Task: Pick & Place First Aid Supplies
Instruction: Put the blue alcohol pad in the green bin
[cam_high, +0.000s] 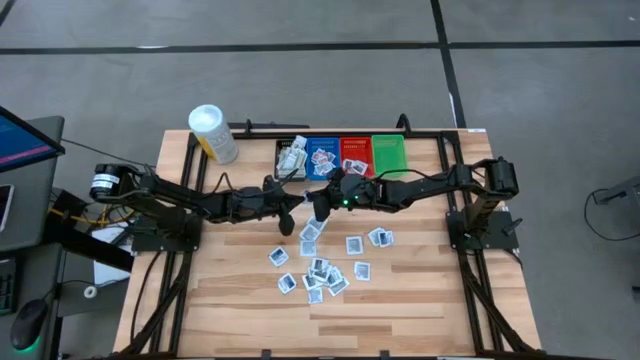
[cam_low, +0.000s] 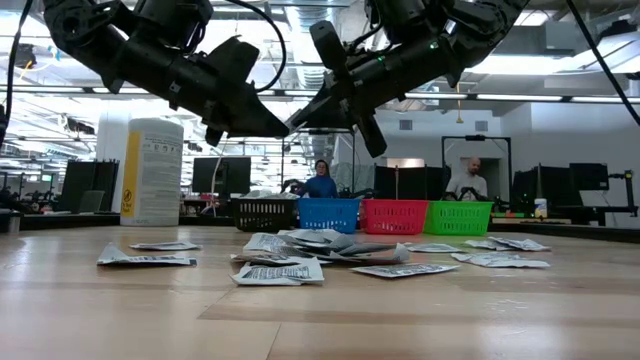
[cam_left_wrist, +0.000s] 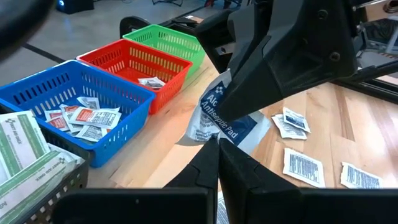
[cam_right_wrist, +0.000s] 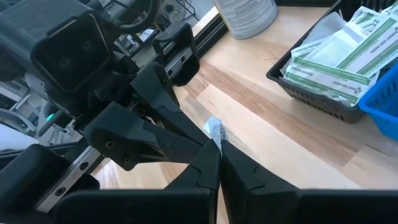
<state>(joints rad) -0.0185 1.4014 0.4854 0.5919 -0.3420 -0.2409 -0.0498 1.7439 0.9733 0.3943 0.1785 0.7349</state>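
Thin foil-paper, light and floppy: your left gripper (cam_left_wrist: 217, 163) and right gripper (cam_right_wrist: 217, 163), both closed, apparently pinch one antiseptic pad packet (cam_left_wrist: 231, 118) mid-frame above the table; grip edges.

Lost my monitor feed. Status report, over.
Left tool and right tool both shut on one antiseptic pad packet, held mid-air. Loose packets remain on table. Nothing in the way.

My two arms are showing dark, matte and angular, with black cables looping along the links. A small green light is glowing on my right arm (cam_high: 420, 188), and a round silver-faced part is sitting by my left arm (cam_high: 190, 200) base.
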